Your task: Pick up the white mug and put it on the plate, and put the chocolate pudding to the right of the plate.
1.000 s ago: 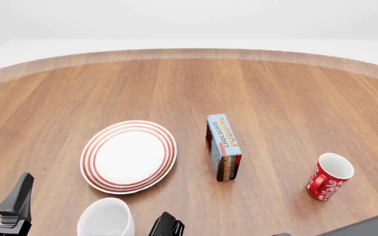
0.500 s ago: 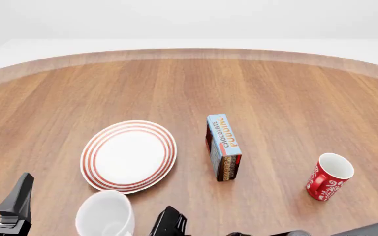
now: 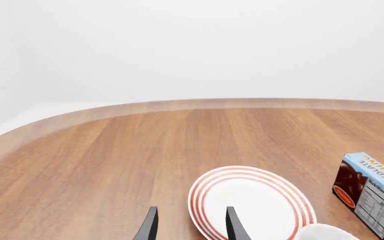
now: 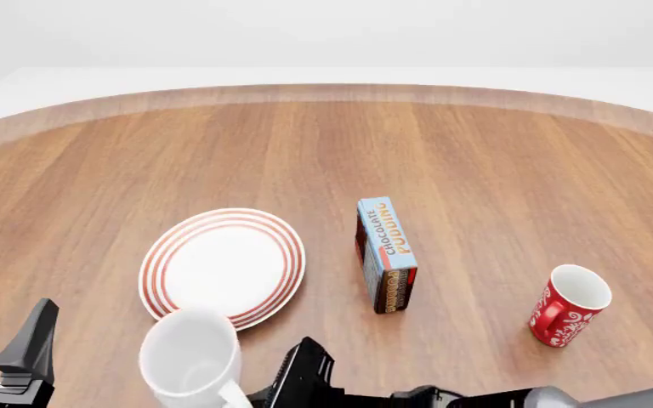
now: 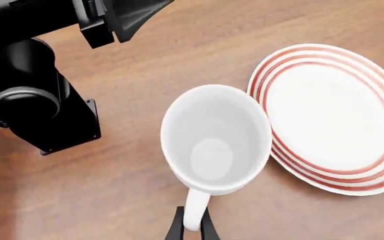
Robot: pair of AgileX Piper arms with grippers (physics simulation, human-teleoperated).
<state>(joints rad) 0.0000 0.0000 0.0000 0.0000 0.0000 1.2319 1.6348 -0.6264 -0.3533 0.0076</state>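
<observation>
white mug held by its handle at the plate's near edge

at far left of the front view, left gripper (image 4: 3, 361) low by the near table edge, fingers spread apart with bare wood between them, holding nothing; in its own wrist view, two dark fingertips (image 3: 149, 227) parted, aimed toward the plate (image 3: 209, 192).

next, white mug (image 4: 190, 357) upright, mouth open upward, overlapping the near rim of the plate (image 4: 156, 272) in the front view. from the right wrist view, mug (image 5: 215, 137) beside the red-ringed plate (image 5: 339, 165), rim crossing its edge; cannot tell whether touching.

right gripper (image 5: 192, 227) pinched narrow on the mug's loop handle, fingers tight on either side of it; in the front view, right gripper (image 4: 264, 395) at the bottom edge, just right of the mug.

right of the plate and apart from it, chocolate pudding (image 4: 387, 253) lying on the wooden table (image 4: 474, 170), blue face up, long side running away from the arms.

far right, red mug (image 4: 568, 306) with white swirls, upright, well apart from the rest.
</observation>
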